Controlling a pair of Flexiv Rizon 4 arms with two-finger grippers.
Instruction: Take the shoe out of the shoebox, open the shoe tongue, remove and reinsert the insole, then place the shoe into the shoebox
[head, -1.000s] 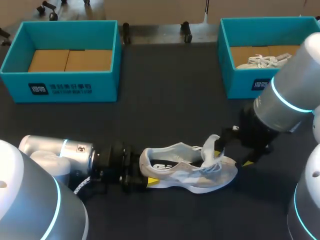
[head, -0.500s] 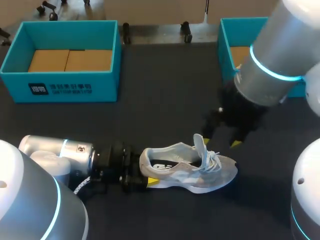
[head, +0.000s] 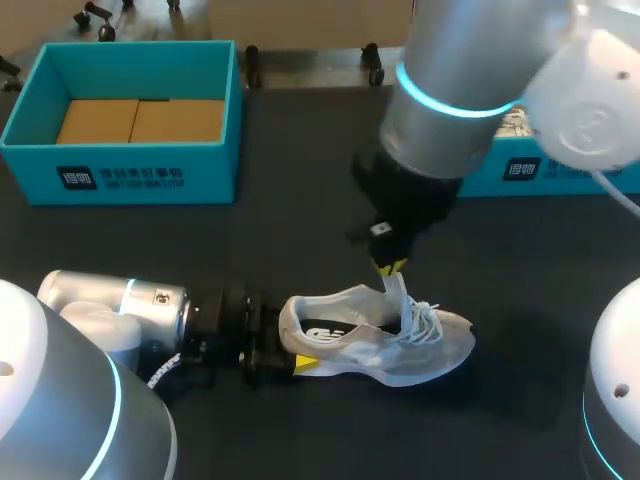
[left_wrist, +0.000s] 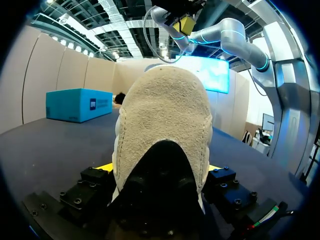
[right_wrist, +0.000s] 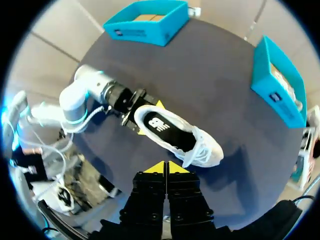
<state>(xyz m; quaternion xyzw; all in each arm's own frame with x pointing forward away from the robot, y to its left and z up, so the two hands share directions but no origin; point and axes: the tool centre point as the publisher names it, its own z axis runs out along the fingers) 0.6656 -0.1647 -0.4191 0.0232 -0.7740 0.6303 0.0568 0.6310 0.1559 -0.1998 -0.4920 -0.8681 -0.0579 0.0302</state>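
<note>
While the shoe (head: 375, 340) is held on the bench (head: 300, 230) by its heel, clamped in the left end effector (head: 282, 345), its raised tongue (head: 397, 295) could be knocked shut if the closed, empty right end effector (right_wrist: 166, 167) is lowered carelessly

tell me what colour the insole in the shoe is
The insole of the shoe is black with a white mark, clearest in the right wrist view.

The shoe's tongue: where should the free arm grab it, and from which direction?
Pinch the tongue at its free top end, coming down from above. It stands upright over the laces, so each flat face is open to a finger. The right gripper above is shut and must open first; the left gripper clamps the heel, which should steady the shoe.
</note>
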